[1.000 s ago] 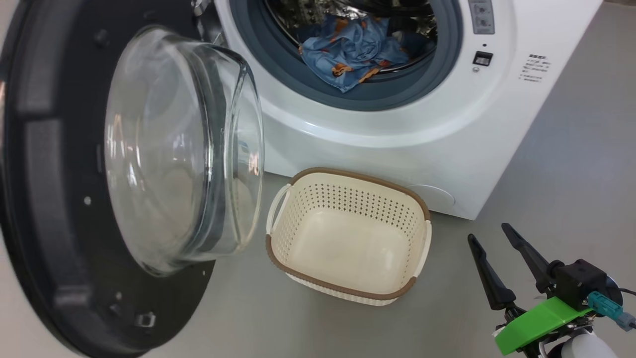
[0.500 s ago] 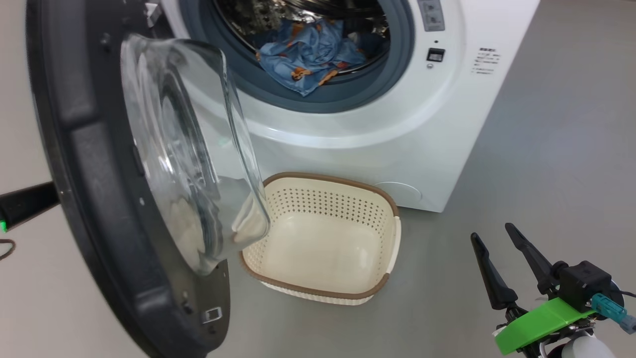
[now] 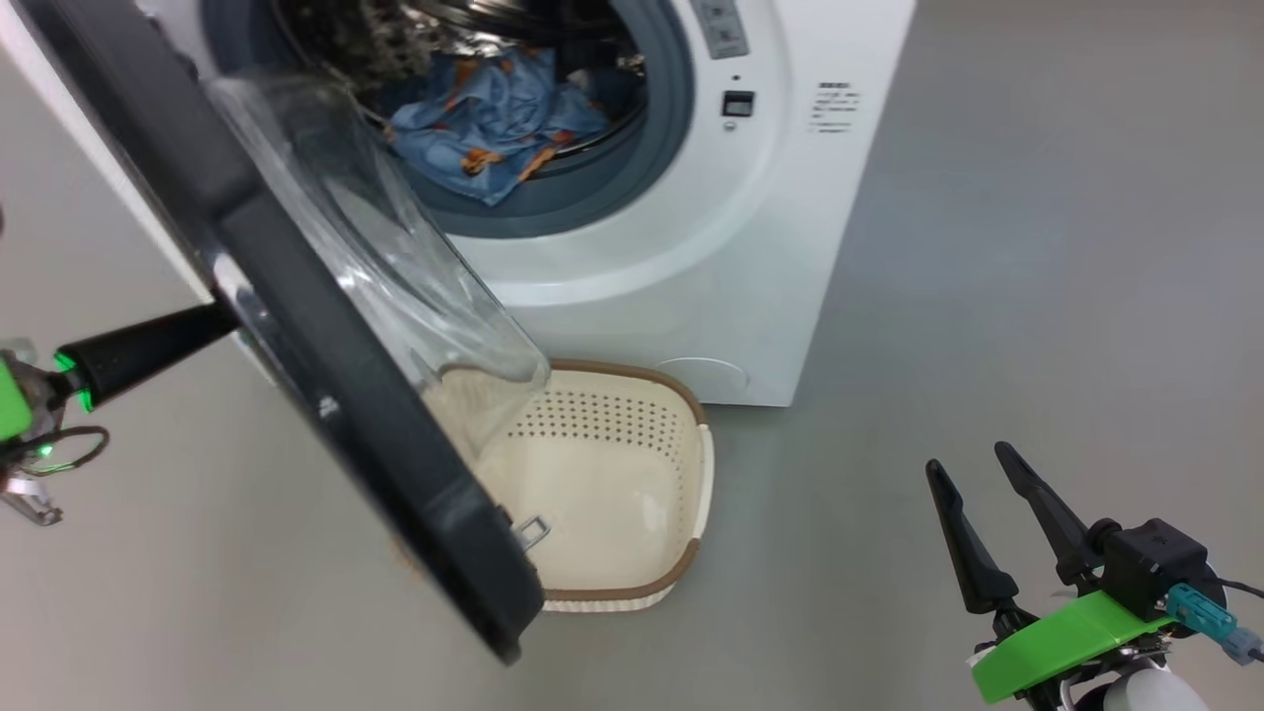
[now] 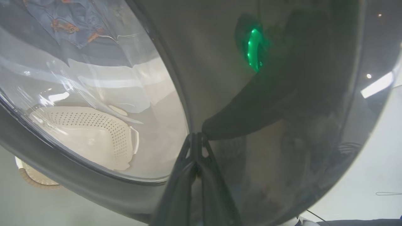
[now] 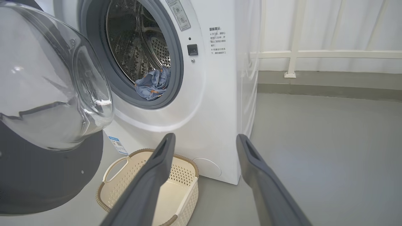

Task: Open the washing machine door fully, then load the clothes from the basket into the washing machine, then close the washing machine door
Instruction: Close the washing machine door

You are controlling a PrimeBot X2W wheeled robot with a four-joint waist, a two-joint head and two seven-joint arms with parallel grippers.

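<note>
Smooth grey floor (image 3: 987, 247) all round, with a pale railing (image 5: 292, 53) at the back wall in the right wrist view. The boxy white washing machine (image 3: 691, 276) sits upper middle in the head view. The glossy black washing machine door (image 3: 326, 395) stands partway open. It's edge-on, slanting from upper left to lower centre, and its glass bowl (image 3: 395, 267) bulges toward the perforated steel drum (image 5: 138, 47). The crumpled blue clothes (image 3: 484, 118) lie in the drum mouth. The cream perforated basket (image 3: 632, 592) is on the floor below, partly behind the door. The left gripper (image 4: 196, 136) is pinched together, tips on the door's outer face. The right gripper (image 3: 968, 461) is spread apart at lower right.
</note>
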